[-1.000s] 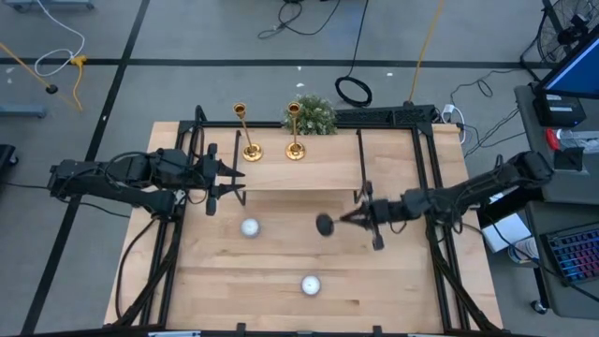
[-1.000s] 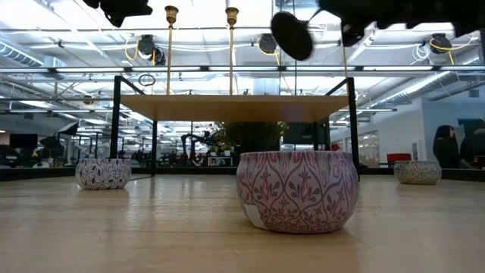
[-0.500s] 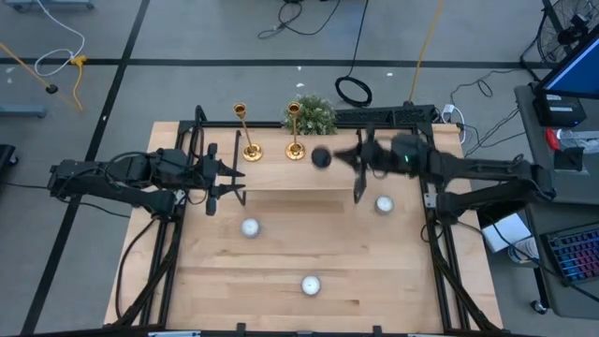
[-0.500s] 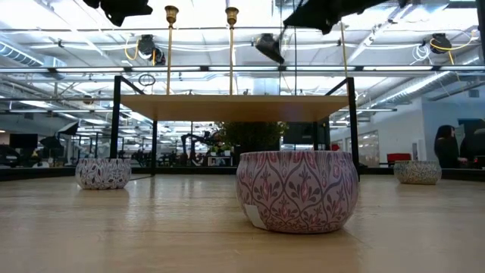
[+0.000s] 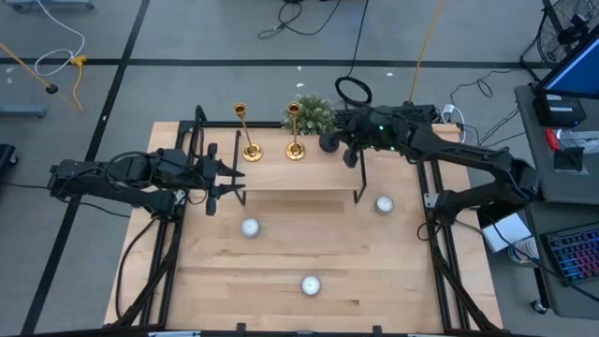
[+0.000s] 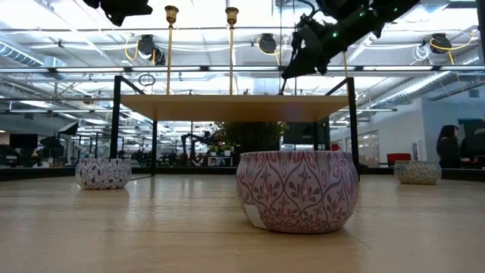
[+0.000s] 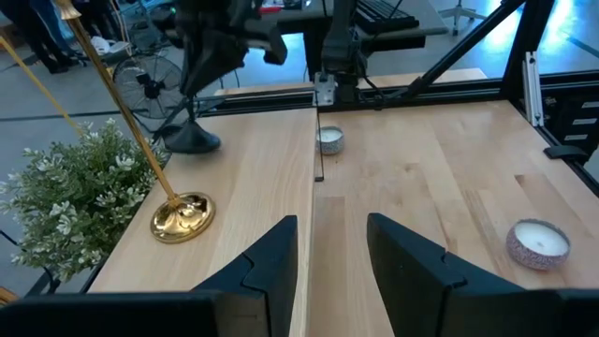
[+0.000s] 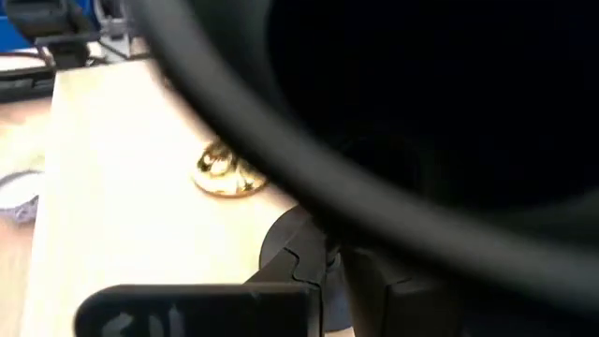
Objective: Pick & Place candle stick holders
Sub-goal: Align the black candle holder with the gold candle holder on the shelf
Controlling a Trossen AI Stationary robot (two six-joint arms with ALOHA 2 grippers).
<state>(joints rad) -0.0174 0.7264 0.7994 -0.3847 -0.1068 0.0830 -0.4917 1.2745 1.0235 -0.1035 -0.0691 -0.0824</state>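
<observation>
Two gold candlesticks stand on their round bases [image 5: 251, 151] [image 5: 296, 150] on the raised wooden shelf [image 5: 393, 164] at the table's far side. One also shows in the left wrist view [image 7: 182, 213]. My right gripper [image 5: 344, 145] reaches over the shelf, to the right of the gold pair, shut on the short black candle stick holder [image 5: 328, 142]. The holder's round base [image 7: 192, 140] is at the shelf top. My left gripper [image 5: 227, 183] [image 7: 323, 248] waits open and empty at the shelf's left front. My right gripper holds the black candle stick holder by the upper part of its stem [image 7: 195, 105], above the round base. It comes from above and from the table's right. The holder stands nearly upright below the fingers. I cannot tell whether its base rests on the shelf or hovers just over it.
A bushy green plant [image 5: 312, 114] stands behind the gold candlesticks. Three patterned candle tins [image 5: 250, 227] [image 5: 310, 285] [image 5: 383, 203] sit on the lower table. The shelf's black posts [image 5: 360, 173] and the black frame rails run along both sides.
My right gripper has moved from the table's middle and gone toward the far edge, over the shelf, carrying the black holder. It has turned, so the holder went from tipped sideways to nearly upright beside the gold candlesticks.
</observation>
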